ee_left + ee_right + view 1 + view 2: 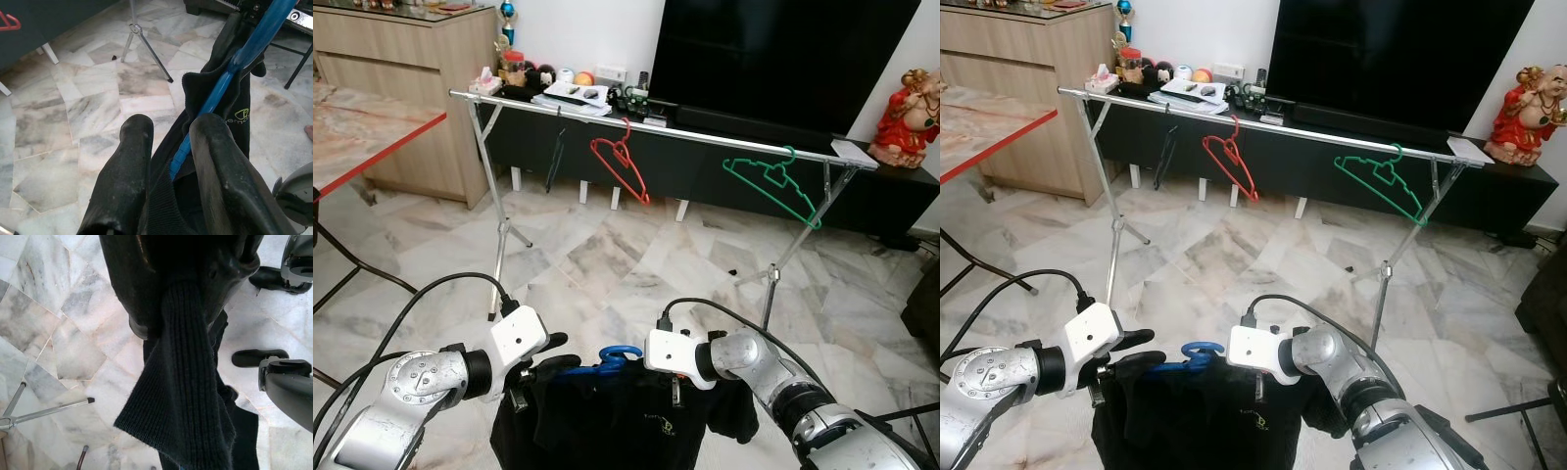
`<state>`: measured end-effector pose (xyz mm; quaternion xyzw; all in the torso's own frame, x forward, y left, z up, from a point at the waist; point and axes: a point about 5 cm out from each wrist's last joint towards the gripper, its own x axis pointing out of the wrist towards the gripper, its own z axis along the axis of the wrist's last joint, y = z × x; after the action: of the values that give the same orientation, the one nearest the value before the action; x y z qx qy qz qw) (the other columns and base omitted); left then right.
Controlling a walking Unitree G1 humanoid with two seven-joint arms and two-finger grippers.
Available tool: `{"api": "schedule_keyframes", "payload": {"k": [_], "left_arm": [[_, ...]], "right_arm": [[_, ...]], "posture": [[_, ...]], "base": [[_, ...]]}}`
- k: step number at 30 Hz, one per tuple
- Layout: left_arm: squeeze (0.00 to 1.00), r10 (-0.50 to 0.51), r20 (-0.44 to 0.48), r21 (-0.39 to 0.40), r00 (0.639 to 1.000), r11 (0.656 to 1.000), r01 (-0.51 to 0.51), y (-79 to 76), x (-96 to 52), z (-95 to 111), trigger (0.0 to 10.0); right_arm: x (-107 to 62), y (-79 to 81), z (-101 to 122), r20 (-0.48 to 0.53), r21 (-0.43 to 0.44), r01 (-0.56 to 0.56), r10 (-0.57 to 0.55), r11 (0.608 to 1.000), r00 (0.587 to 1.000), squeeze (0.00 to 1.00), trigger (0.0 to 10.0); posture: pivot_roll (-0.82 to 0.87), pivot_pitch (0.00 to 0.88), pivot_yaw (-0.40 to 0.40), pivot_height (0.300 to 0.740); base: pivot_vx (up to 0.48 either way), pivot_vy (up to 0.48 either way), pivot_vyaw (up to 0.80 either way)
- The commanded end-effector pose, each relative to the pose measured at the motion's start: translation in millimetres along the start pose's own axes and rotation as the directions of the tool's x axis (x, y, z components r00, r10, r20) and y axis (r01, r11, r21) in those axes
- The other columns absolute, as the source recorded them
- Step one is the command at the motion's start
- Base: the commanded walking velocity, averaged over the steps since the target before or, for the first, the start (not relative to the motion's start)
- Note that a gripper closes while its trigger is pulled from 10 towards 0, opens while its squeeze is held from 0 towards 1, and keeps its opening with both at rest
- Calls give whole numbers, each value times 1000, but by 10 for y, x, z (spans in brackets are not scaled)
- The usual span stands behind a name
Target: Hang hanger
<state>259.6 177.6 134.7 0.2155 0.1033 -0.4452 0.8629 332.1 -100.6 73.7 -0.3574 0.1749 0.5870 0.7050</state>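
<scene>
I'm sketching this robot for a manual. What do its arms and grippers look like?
Both arms are silver metal with rounded joints, each ending in a white boxy wrist block. Black cables loop from the wrist blocks back along the arms. The left gripper and right gripper have long, matte black, scuffed fingers.

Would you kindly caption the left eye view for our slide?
The right gripper holds a black garment on a blue hanger before the clothes rail.

Small yellow-green logo on black garment [238,116]; letters partly hidden, not readable.
</scene>
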Motion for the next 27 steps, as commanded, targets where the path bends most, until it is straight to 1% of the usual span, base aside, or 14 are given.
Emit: {"api": "schedule_keyframes", "payload": {"k": [1, 2, 3, 4, 6, 7, 8, 10, 12, 15, 16, 23, 27], "left_arm": [[0, -18, 1, -14, 1000, 1000, 18, -31, 1, -22, 10000], [0, -28, -20, -23, 999, 999, 27, -39, -18, -63, 10000], [0, -28, -20, -23, 999, 999, 27, -39, -18, -63, 10000], [0, -29, -69, -17, 997, 999, 28, -30, -48, -147, 10000], [0, 3, -102, -24, 995, 1000, -6, 28, -81, -224, 10000], [0, 3, -102, -24, 995, 1000, -6, 28, -81, -224, 10000], [0, 31, -104, -30, 994, 999, -34, 71, -97, -245, 10000], [0, 44, -107, -32, 993, 998, -47, 90, -104, -256, 10000], [0, 62, -131, -35, 989, 997, -67, 122, -134, -324, 10000], [0, 51, -138, -54, 989, 997, -59, 104, -148, -353, 10000], [0, 26, -139, -79, 990, 996, -38, 69, -149, -362, 10000], [0, -14, -137, -105, 990, 994, -1, 22, -134, -390, 10000], [0, -15, -139, -110, 990, 994, 0, 37, -173, -416, 10000]], "right_arm": [[-32, -44, 25, 3, -28, 13, -13, 1000, 1000, 0, 0], [-39, -48, 27, 4, -37, 11, -11, 999, 1000, 0, 0], [-39, -48, 27, 4, -37, 11, -11, 999, 1000, 0, 0], [-51, -56, 45, 20, -43, 8, -7, 999, 1000, 0, 0], [-73, -71, 61, 35, -53, 6, -4, 999, 999, 0, 0], [-73, -71, 61, 35, -53, 6, -4, 999, 999, 0, 0], [-83, -75, 62, 39, -59, 5, -2, 998, 999, 0, 0], [-87, -77, 61, 38, -60, 4, -2, 998, 999, 0, 0], [-102, -83, 50, 31, -68, 6, -4, 998, 1000, 0, 0], [-113, -89, 43, 28, -69, 9, -7, 998, 1000, 0, 0], [-121, -95, 39, 26, -70, 12, -10, 997, 1000, 0, 0], [-127, -102, 42, 24, -78, 15, -13, 997, 1000, 0, 0], [-133, -111, 53, 30, -81, 14, -12, 997, 999, 0, 0]], "posture": [[199, 0, -177, 740], [199, 0, -177, 740], [199, 0, -177, 740], [194, 0, -173, 740], [192, 0, -174, 740], [192, 0, -174, 740], [191, 0, -173, 740], [190, 0, -173, 740], [187, 0, -174, 740], [187, 0, -174, 740], [187, 0, -175, 740], [185, 0, -175, 740], [183, 0, -174, 740]], "base": [[0, 0, 0], [0, 0, 0], [0, 0, 0], [0, 0, 0], [0, 0, 0], [0, 0, 0], [0, 0, 0], [0, 0, 0], [0, 0, 0], [0, 0, 0], [0, 0, 0], [0, 0, 0], [0, 0, 0]]}}
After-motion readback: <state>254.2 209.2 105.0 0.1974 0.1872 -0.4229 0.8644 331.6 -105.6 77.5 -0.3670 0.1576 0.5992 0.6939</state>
